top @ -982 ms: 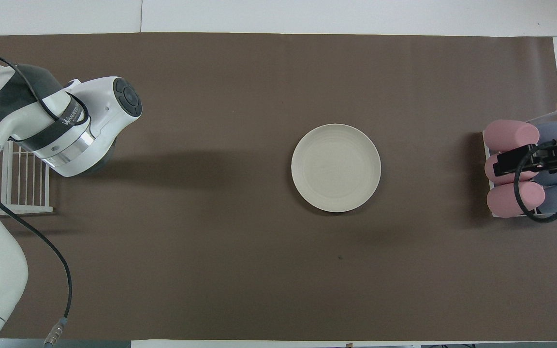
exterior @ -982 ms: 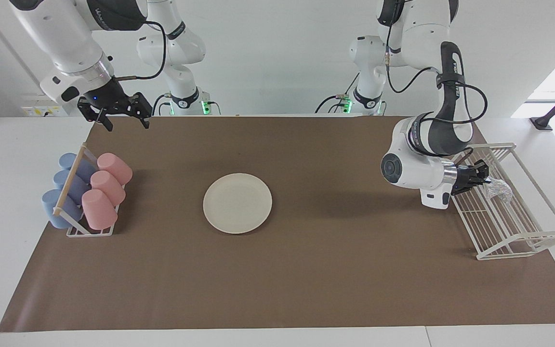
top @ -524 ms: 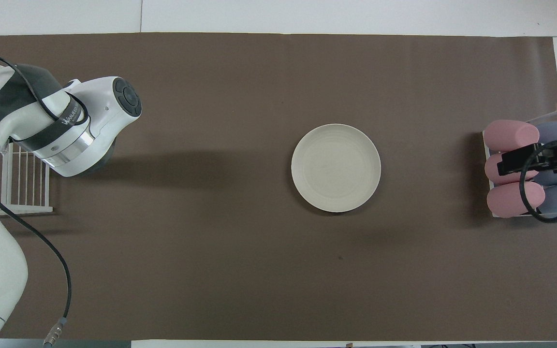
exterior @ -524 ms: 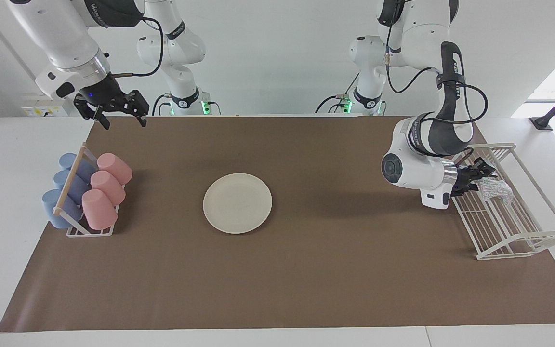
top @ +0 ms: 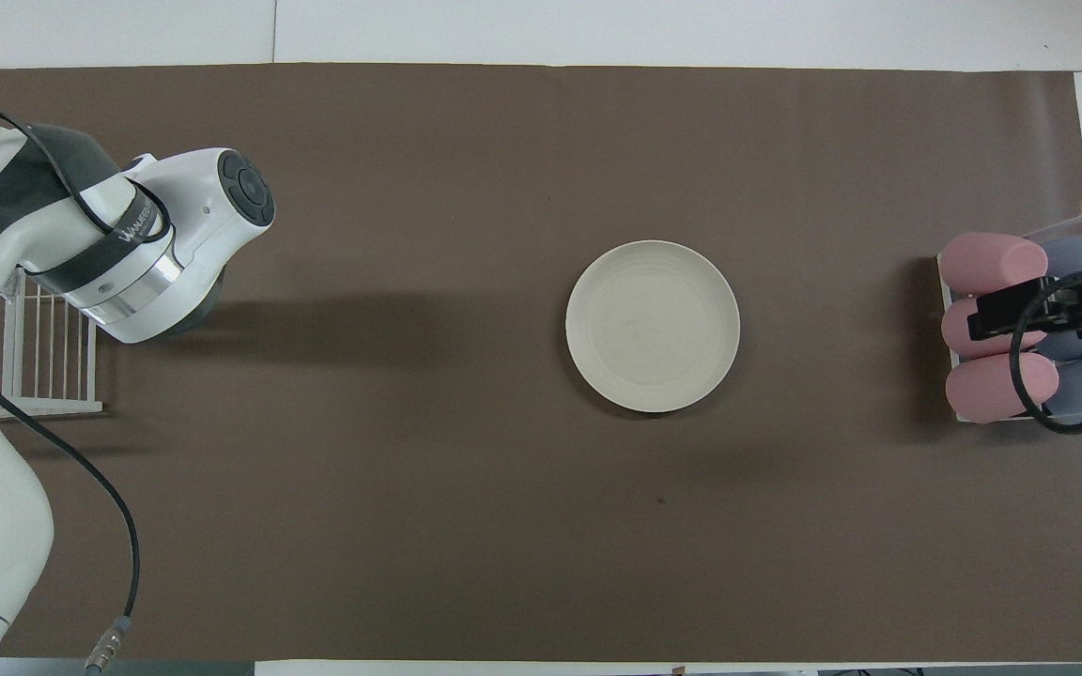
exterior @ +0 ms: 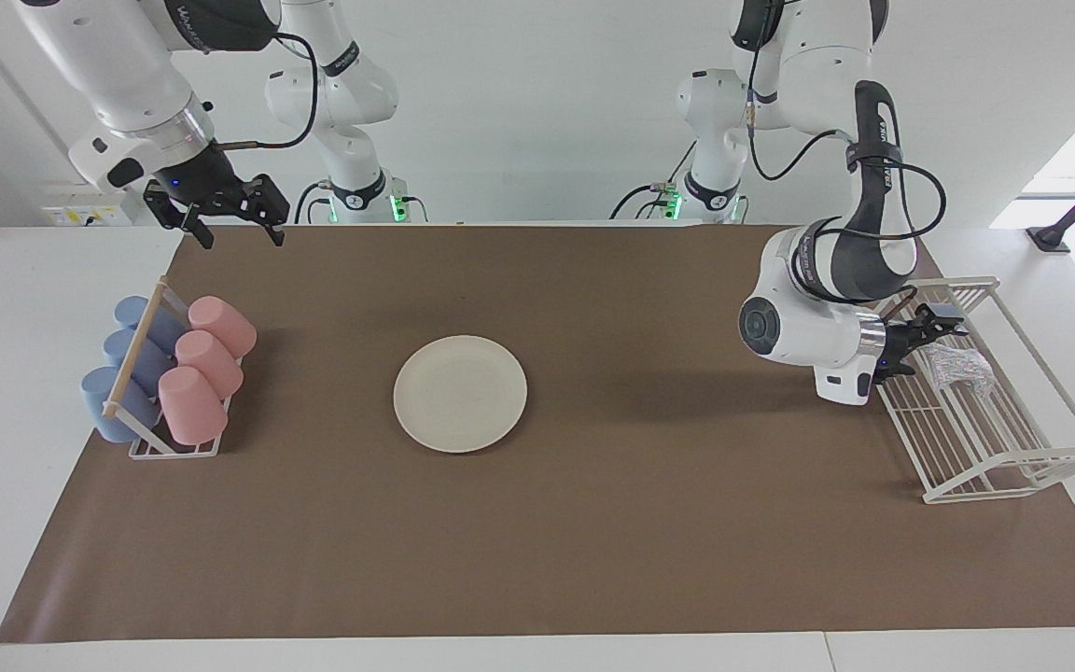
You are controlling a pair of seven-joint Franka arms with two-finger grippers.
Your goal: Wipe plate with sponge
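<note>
Sponge (exterior: 960, 368) in wire rack (exterior: 1013, 462), just clear of left gripper's (exterior: 931, 343) parted jaws.

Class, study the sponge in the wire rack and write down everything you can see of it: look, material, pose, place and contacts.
The sponge is a small silvery-grey lump with a shiny, wrinkled, speckled surface that looks soft. It lies in the white wire rack at the left arm's end of the table, resting on the rack's bars. The left claw is open right beside it, fingers apart and not gripping it. The overhead view shows only a sliver of it.
</note>
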